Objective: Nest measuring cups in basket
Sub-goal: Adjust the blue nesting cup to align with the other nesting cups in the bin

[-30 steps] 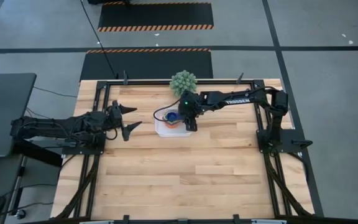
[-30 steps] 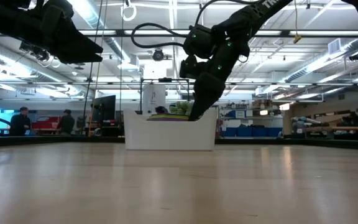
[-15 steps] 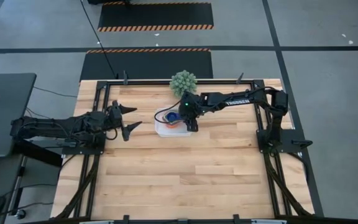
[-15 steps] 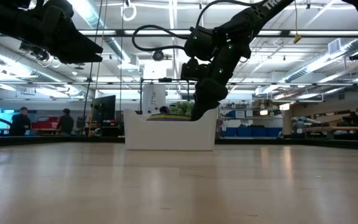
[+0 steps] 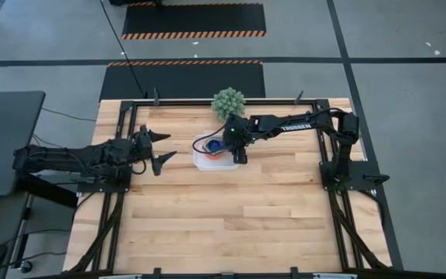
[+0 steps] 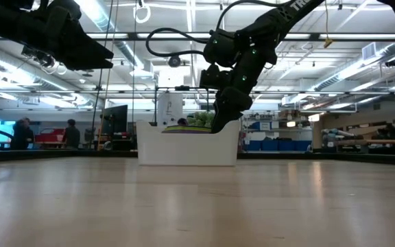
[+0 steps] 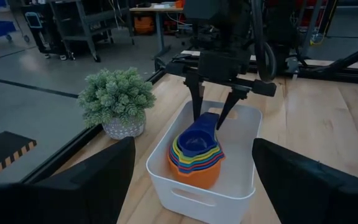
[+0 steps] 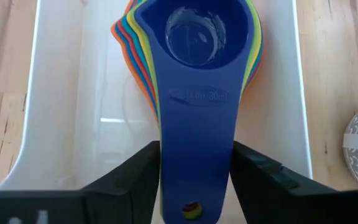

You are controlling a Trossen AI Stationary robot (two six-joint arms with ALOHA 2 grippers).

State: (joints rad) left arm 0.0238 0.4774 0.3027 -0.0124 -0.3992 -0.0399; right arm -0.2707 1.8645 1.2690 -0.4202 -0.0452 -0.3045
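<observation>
The measuring cups (image 7: 194, 155) sit nested in one stack inside the white basket (image 7: 197, 200), orange lowest and the dark blue cup (image 8: 197, 37) on top. The basket (image 5: 200, 163) rests on the table beside a spiky green plant. My right gripper (image 8: 196, 186) hangs over the basket, pointing down and open, one finger on each side of the dark blue cup's handle. My left gripper (image 5: 171, 146) hovers to the basket's left, open wide and holding nothing. My right gripper comes from above with its fingers (image 8: 135, 177) close against both long edges of the dark blue cup's handle (image 8: 194, 124), near its free end. Whether they touch it cannot be told. The cup rests in the stack.
The potted plant (image 5: 228, 102) stands just beyond the basket's far side, near the table's far edge. Bare wooden table (image 5: 238, 217) stretches toward the near edge. People stand in the room far behind the table in the low view.
My right gripper has drifted slightly toward the table's right edge above the basket. The stack of cups and the basket have stayed put.
</observation>
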